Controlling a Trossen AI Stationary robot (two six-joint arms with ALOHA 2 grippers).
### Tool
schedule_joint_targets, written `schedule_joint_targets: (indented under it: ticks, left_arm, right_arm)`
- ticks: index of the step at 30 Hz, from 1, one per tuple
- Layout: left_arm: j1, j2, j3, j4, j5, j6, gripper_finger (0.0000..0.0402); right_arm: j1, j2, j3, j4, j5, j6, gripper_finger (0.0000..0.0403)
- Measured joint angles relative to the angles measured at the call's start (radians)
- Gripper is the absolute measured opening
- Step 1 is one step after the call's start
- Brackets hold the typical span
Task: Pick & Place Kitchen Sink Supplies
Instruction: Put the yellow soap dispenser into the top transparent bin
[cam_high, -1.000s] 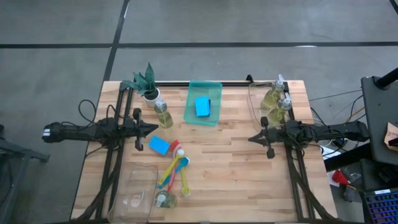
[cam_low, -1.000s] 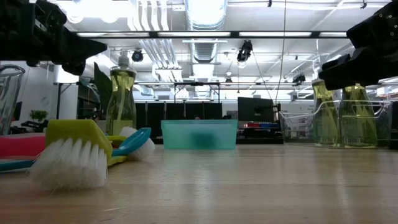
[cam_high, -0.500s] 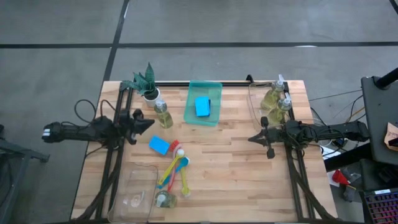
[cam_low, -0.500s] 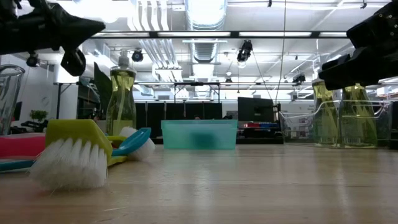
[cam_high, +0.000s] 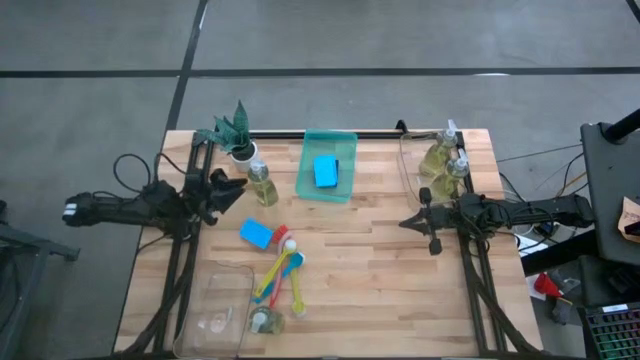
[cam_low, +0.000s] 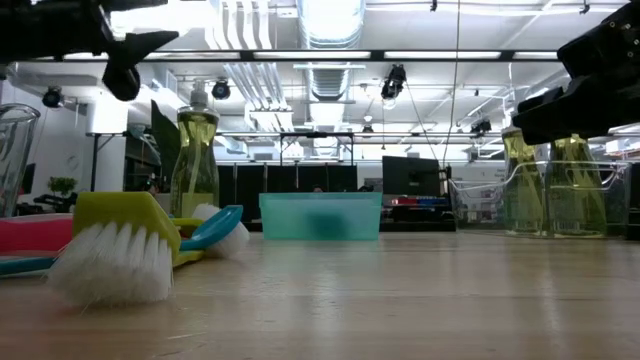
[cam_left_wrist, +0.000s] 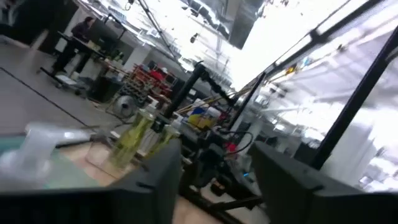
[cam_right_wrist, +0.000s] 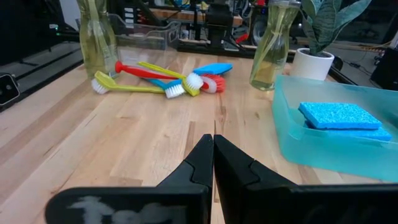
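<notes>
Left fingers (cam_high: 238, 188) newly apart, beside soap bottle (cam_high: 262, 183).

Two sponges (cam_high: 256, 234), four bottles (cam_high: 263, 183), four brushes (cam_high: 280, 275)

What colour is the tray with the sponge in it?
Translucent teal-green tray, holding a blue sponge; the high view shows it best.
</notes>
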Motion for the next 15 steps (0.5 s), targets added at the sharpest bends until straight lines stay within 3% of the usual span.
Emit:
schedule_joint_targets:
  ticks: [4,9,12,15]
  left_arm:
    - [0.0,0.064,0.087,-0.054,-0.002,0.162,0.0257]
    - [0.0,0.131,0.221,-0.356,-0.04,0.321,0.0269]
    - [0.0,0.175,0.303,-0.576,-0.111,0.324,0.0269]
    - [0.0,0.209,0.365,-0.677,-0.194,0.28,0.0269]
  right_arm:
    - [0.0,0.0,0.0,0.0,0.0,0.0,0.0008]
    - [0.0,0.0,0.0,0.0,0.0,0.0,0.0008]
    - [0.0,0.0,0.0,0.0,0.0,0.0,0.0008]
    - [0.0,0.0,0.0,0.0,0.0,0.0,0.0008]
